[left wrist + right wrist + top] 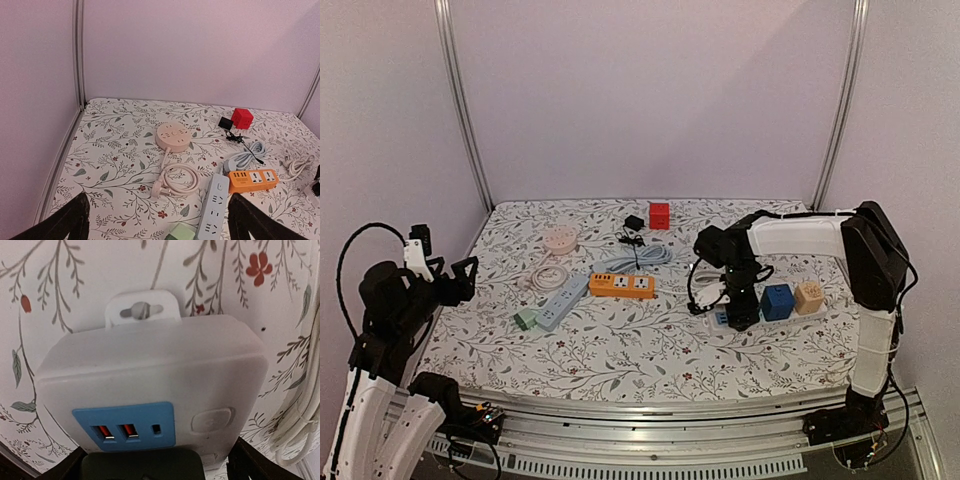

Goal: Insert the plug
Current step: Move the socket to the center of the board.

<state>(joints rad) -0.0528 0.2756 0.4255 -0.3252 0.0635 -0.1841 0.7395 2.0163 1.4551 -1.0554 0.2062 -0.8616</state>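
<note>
Barely in frame: black plug (142,464).

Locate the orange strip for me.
Top view: the orange strip lies mid-table, slightly left of centre, between the white strip on its left and the coiled blue cable behind it.

Soft even light, faint shadows, rt wrist view blurry

Red cube socket (659,215), round pink socket (559,238), orange power strip (621,285), blue cube (777,301), beige cube (809,297)
</note>
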